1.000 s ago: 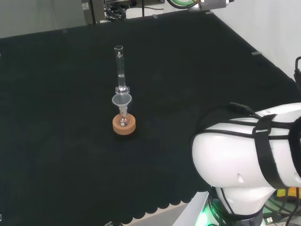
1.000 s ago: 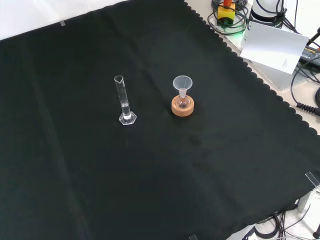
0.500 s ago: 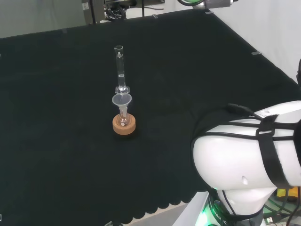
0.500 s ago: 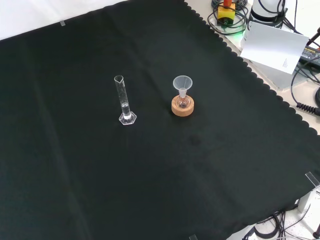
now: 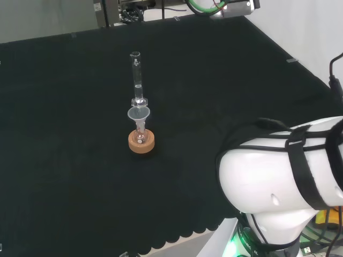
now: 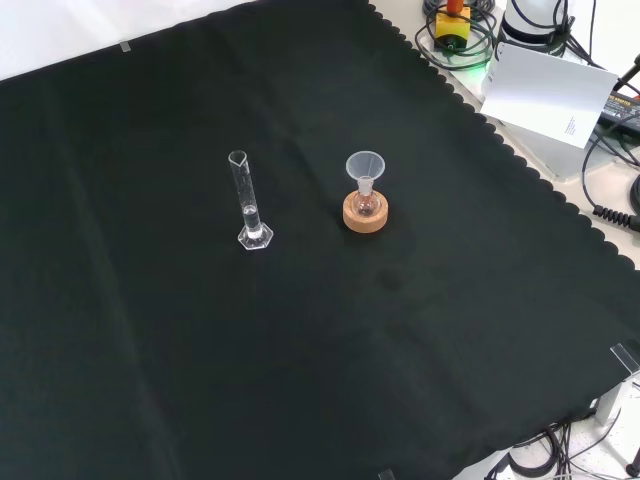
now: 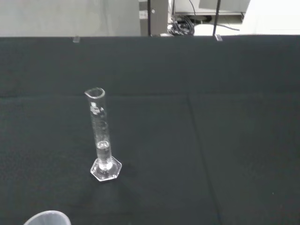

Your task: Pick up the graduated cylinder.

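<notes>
Graduated cylinder [image 7: 102,140] standing upright on the table [image 6: 330,380], ahead of the wrist camera and clear of the funnel [image 6: 366,165]; hand's opening cannot be told; approaching level, closing round mid-tube, should avoid tipping it.

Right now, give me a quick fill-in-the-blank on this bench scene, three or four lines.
1. The cylinder stands ____ on its base.
2. The funnel sits in a flask on a ____ ring stand.
3. In the front view, the cylinder is to the ____ of the funnel.
4. The bench is covered with ____ cloth.

Missing words: upright; cork; left; black
</notes>
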Robot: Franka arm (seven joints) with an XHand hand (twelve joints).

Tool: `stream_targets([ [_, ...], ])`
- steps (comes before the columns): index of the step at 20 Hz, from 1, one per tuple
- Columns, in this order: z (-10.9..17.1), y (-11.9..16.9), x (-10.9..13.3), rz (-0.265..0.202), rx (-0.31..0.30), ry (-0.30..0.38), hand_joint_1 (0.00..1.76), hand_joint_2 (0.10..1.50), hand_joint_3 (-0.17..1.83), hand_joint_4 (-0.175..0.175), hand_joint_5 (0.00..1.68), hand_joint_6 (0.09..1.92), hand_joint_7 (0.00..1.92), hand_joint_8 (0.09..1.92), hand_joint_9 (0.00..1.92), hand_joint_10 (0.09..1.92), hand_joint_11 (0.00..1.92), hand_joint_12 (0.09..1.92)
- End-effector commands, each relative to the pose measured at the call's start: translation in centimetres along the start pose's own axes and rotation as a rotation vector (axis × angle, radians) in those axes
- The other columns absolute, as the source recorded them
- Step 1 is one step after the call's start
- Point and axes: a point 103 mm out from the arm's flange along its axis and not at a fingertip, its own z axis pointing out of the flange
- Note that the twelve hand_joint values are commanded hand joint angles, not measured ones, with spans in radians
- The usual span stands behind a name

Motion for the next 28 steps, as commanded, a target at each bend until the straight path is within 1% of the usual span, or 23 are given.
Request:
stream_targets([
  [1, 5.2, 4.2, -2.0, 0.03, 0.033, 0.04, 0.11, 1.38, 0.02, -0.02, 0.24, 0.09, 0.02, 0.5, 0.51, 0.09, 0.15, 1.35],
  [5, 8.1, 7.1, -2.8, 0.012, 0.035, 0.075, 0.15, 1.37, 0.01, -0.022, 0.25, 0.09, 0.03, 0.51, 0.51, 0.09, 0.16, 1.35],
  [9, 11.0, 10.9, -3.3, -0.029, 0.03, 0.111, 0.21, 1.35, 0.0, -0.028, 0.26, 0.09, 0.06, 0.52, 0.52, 0.09, 0.16, 1.35],
  [14, 14.5, 15.3, -3.4, -0.082, 0.031, 0.149, 0.3, 1.3, -0.02, -0.033, 0.27, 0.09, 0.09, 0.54, 0.54, 0.09, 0.17, 1.35],
  [16, 15.8, 16.5, -3.3, -0.109, 0.002, 0.169, 0.33, 1.28, -0.03, -0.035, 0.28, 0.09, 0.1, 0.55, 0.54, 0.1, 0.17, 1.35],
  [18, 17.1, 17.5, -3.0, -0.12, 0.007, 0.195, 0.35, 1.27, -0.04, -0.038, 0.29, 0.09, 0.11, 0.56, 0.55, 0.11, 0.17, 1.35],
  [19, 17.7, 17.9, -2.9, -0.126, 0.006, 0.21, 0.36, 1.27, -0.04, -0.038, 0.29, 0.09, 0.11, 0.57, 0.54, 0.15, 0.18, 1.35],
  [22, 19.4, 18.7, -2.4, -0.146, 0.01, 0.245, 0.39, 1.26, -0.08, -0.04, 0.3, 0.09, 0.12, 0.59, 0.44, 0.42, 0.18, 1.35],
  [24, 20.6, 19.2, -1.9, -0.167, 0.006, 0.264, 0.44, 1.24, -0.11, -0.039, 0.31, 0.09, 0.15, 0.61, 0.43, 0.55, 0.19, 1.36],
  [25, 21.1, 19.4, -1.6, -0.18, -0.006, 0.275, 0.46, 1.23, -0.12, -0.041, 0.33, 0.09, 0.18, 0.63, 0.44, 0.59, 0.19, 1.36],
  [28, 22.7, 20.0, -0.9, -0.216, -0.011, 0.303, 0.54, 1.21, -0.14, -0.044, 0.36, 0.09, 0.23, 0.65, 0.47, 0.63, 0.21, 1.36],
])
